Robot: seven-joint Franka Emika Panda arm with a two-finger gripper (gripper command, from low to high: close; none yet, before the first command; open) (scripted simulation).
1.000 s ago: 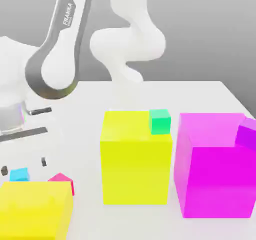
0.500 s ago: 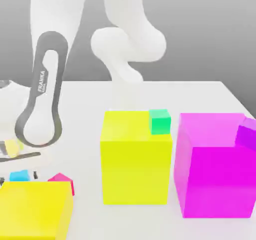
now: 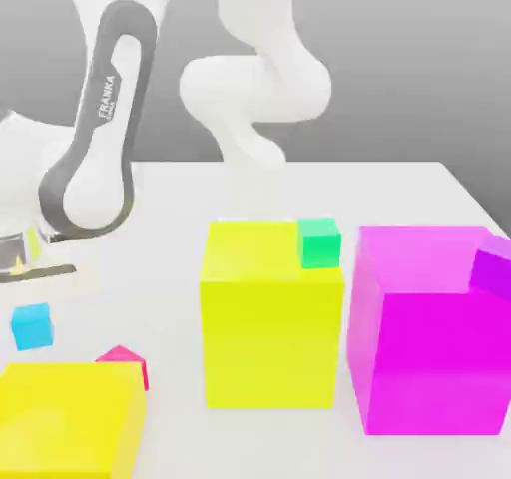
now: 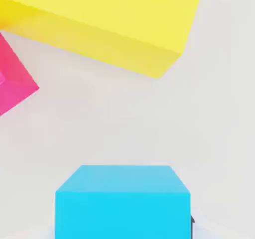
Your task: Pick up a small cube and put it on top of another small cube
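- White tabletop (image 3: 399, 183), flat, plain grey backdrop behind it.
- White arm (image 3: 100, 118) comes down at the exterior view's left; gripper (image 3: 20, 267) at the left edge, fingers hard to make out there.
- Jaws nearly closed, clamped on the small cyan cube (image 3: 31, 326); cube looks lifted off the table, hanging under the hand. Hand view shows it close up (image 4: 122, 200) with the table below.
- Pink-red cube (image 3: 124, 361) on the table, near the cyan one, just behind the front yellow block (image 3: 65, 417); also seen from the hand (image 4: 12, 81).
- Big yellow block (image 3: 271, 312) in the middle, green cube (image 3: 319, 242) at its right edge.
- Magenta block (image 3: 429, 332) at the exterior view's right, purple cube (image 3: 494, 272) at its far edge.
- No containers.
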